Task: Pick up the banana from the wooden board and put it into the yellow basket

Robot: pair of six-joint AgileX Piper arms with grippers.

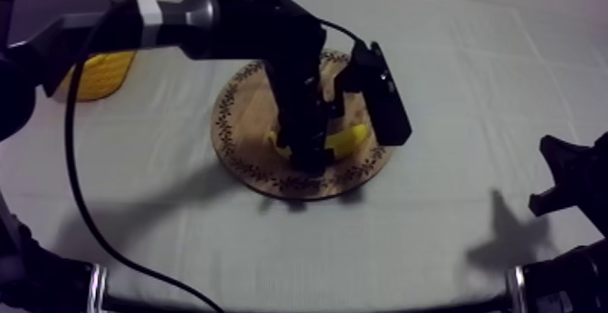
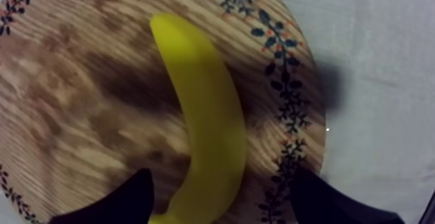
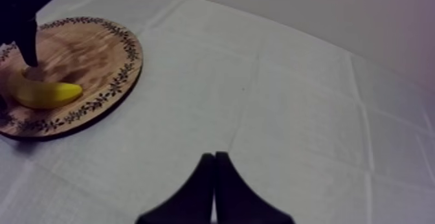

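The yellow banana lies on the round wooden board with a patterned rim, near the middle of the table. My left gripper hangs just over it, open, with one black finger on each side of the banana's near end and a gap to each. From above, my left gripper hides the banana's middle. The yellow basket stands at the far left of the table. My right gripper is shut on nothing, well above bare cloth at the right.
The left arm's dark links hang over the board. Seen from the right wrist, the board and banana lie off to one side, with open cloth between them and my right gripper.
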